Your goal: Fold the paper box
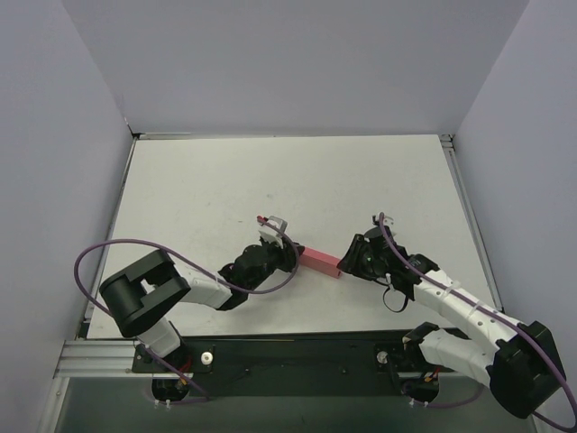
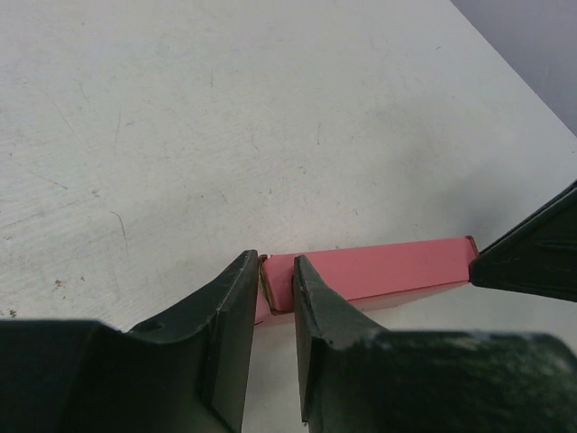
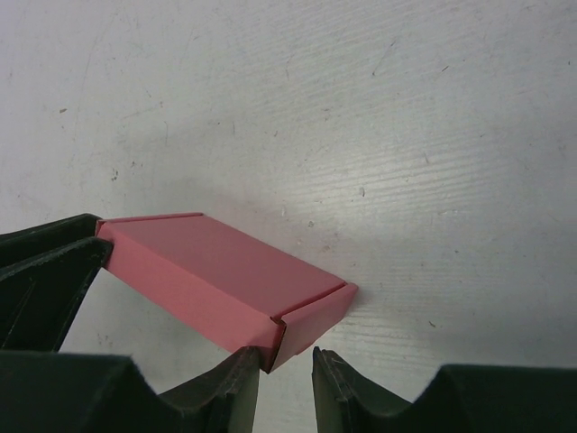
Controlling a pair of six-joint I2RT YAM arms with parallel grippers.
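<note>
Left wrist view: left gripper (image 2: 275,275) jaws pinching short end of paper box (image 2: 379,271). Right wrist view: right gripper (image 3: 286,365) jaws narrowly apart, paper box corner at tip of one finger; if pinched or not, cannot tell. Top view: paper box stretched between both grippers, over near half of white table (image 1: 225,180).
</note>
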